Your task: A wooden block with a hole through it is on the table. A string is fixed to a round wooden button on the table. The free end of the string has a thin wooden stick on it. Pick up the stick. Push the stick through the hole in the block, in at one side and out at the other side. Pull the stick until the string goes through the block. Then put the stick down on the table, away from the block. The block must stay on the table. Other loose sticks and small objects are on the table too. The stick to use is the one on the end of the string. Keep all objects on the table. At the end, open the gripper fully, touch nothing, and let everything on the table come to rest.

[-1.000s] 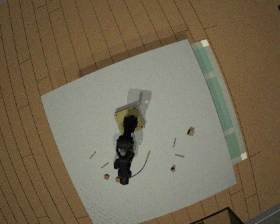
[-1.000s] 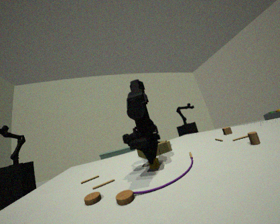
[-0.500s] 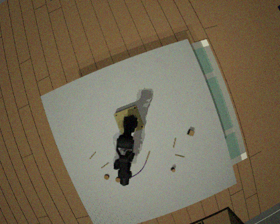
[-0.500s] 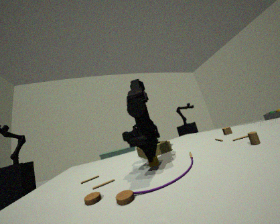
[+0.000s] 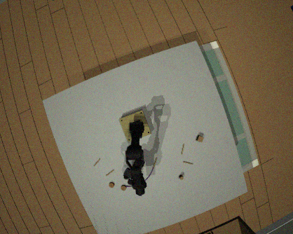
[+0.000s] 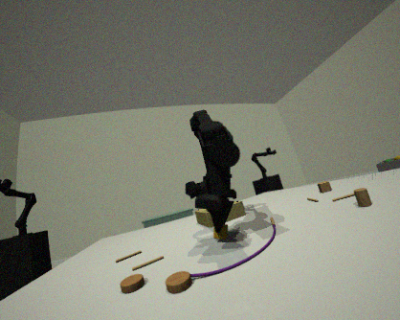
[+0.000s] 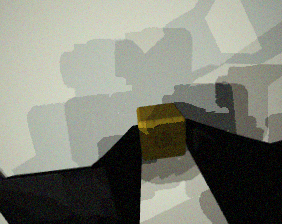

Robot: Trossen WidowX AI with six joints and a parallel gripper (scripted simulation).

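Note:
My gripper (image 6: 221, 227) (image 7: 159, 128) is shut on the yellow wooden block (image 6: 220, 235) (image 7: 163, 144), with a finger on each of two sides. I cannot tell if the block touches the table; its hole does not show clearly. The arm hides the block in the top view. The thin stick (image 5: 155, 162) (image 6: 273, 221) on the string's free end lies on the table, apart from the gripper. The purple string (image 5: 151, 174) (image 6: 255, 254) curves from it to the round button (image 5: 123, 188) (image 6: 179, 282). A bit of string shows at the wrist view's left edge.
A second round piece (image 5: 111, 184) (image 6: 132, 284) lies beside the button. Two loose sticks (image 5: 97, 162) (image 5: 110, 172) lie near it. Two more loose sticks (image 5: 182, 148) (image 5: 188, 162), a small block (image 5: 200, 139) (image 6: 324, 187) and a cylinder (image 5: 181, 176) (image 6: 363, 197) lie across the table.

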